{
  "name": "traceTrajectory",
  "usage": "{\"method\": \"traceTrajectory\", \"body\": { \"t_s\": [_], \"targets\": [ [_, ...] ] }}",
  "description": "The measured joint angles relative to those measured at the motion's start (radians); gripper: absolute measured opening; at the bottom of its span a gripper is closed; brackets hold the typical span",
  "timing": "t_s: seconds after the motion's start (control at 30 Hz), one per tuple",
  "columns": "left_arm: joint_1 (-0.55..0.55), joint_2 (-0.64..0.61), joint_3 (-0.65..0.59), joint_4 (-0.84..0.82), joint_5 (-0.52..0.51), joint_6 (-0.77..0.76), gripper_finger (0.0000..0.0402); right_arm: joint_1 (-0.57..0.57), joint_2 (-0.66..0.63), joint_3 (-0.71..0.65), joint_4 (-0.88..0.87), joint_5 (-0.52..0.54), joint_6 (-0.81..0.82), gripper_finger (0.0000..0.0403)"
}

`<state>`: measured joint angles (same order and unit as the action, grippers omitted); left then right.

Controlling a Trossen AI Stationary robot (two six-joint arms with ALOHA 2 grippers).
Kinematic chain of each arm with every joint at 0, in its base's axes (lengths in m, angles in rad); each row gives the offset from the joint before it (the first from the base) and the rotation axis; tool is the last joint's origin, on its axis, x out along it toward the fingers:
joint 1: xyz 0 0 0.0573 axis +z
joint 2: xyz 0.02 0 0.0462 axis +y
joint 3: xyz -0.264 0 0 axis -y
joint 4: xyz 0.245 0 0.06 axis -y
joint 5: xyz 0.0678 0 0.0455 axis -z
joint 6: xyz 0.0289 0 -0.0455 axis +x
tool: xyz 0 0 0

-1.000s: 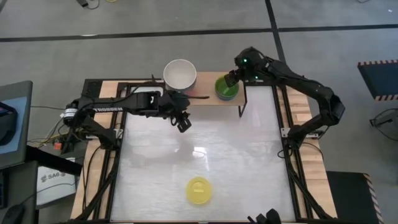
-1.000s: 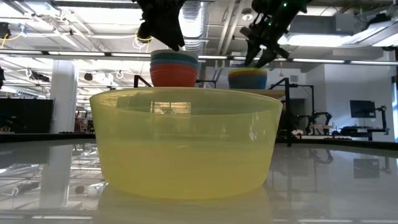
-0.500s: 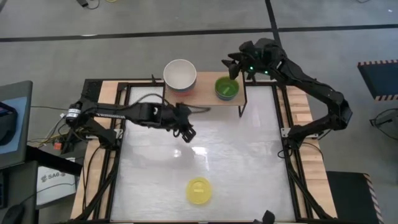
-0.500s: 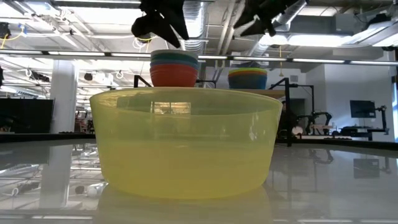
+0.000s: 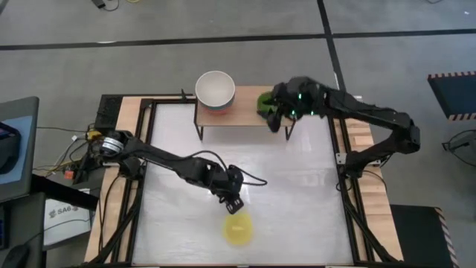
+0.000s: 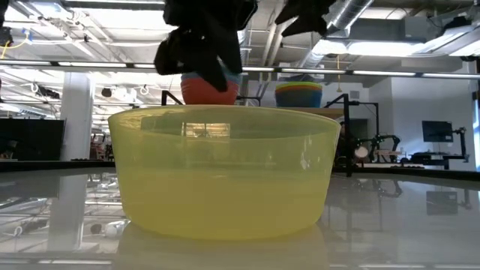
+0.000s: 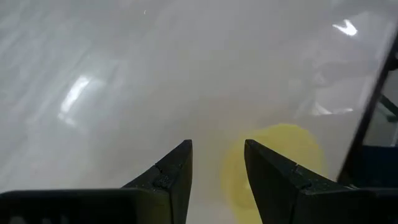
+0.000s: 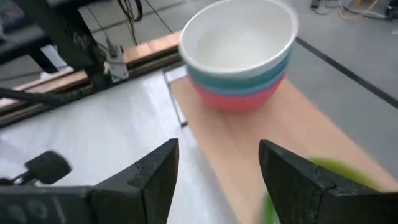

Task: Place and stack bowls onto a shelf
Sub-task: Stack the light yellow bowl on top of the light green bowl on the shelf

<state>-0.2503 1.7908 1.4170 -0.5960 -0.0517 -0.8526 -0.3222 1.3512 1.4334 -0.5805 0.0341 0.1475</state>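
A yellow bowl [image 5: 238, 228] [image 6: 225, 172] stands upright on its base on the table near the near edge. My left gripper [image 5: 234, 205] [image 7: 217, 168] hovers open just on the far side of it; the bowl [image 7: 277, 158] shows beyond the fingers. On the shelf [image 5: 244, 113] stand two stacks: larger bowls with the white one on top [image 5: 215, 89] [image 8: 239, 50] over teal and red, and smaller bowls with the lime green one on top [image 5: 262, 99] [image 6: 298, 94]. My right gripper [image 5: 271, 117] [image 8: 217, 168] hangs open over the shelf's right part, partly covering the small stack.
The shelf's thin black legs [image 5: 288, 130] stand on the table near its far edge. The white tabletop [image 5: 282, 193] stretches between shelf and yellow bowl. A black frame and wooden side strips [image 5: 368, 186] border the table; the left arm [image 5: 171, 164] crosses its left half.
My left gripper has swung from beside the shelf's left end toward the near edge and down, arriving just beyond the yellow bowl. My right gripper rose off the lime green bowl toward the far edge, then came back over the shelf's right part. The bowls kept still.
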Motion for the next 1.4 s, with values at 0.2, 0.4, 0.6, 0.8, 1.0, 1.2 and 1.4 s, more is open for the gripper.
{"method": "traceTrajectory", "body": {
  "t_s": [0.2, 0.4, 0.6, 0.8, 1.0, 1.2, 1.4],
  "targets": [
    [-0.027, -0.005, 0.001, 0.002, -0.007, 0.021, 0.0130, 0.194, -0.041, 0.000, -0.045, 0.125, 0.197, 0.0248],
    [-0.086, 0.041, 0.001, 0.036, -0.016, 0.020, 0.0130, 0.392, -0.096, 0.000, -0.169, 0.255, 0.358, 0.0248],
    [-0.130, 0.114, 0.000, 0.003, -0.010, 0.044, 0.0130, 0.591, -0.145, 0.000, -0.353, 0.452, 0.580, 0.0248],
    [-0.124, 0.178, 0.000, 0.069, 0.013, 0.044, 0.0129, 0.725, -0.165, 0.001, -0.421, 0.575, 0.705, 0.0248],
    [-0.118, 0.206, 0.001, 0.064, 0.013, 0.052, 0.0079, 0.763, -0.165, 0.000, -0.448, 0.622, 0.747, 0.0248],
    [-0.107, 0.208, 0.001, 0.079, 0.020, 0.055, 0.0006, 0.755, -0.173, 0.000, -0.462, 0.628, 0.750, 0.0248],
    [-0.090, 0.208, 0.033, 0.082, 0.021, 0.090, 0.0000, 0.716, -0.173, 0.000, -0.504, 0.631, 0.743, 0.0248]
  ]
}}
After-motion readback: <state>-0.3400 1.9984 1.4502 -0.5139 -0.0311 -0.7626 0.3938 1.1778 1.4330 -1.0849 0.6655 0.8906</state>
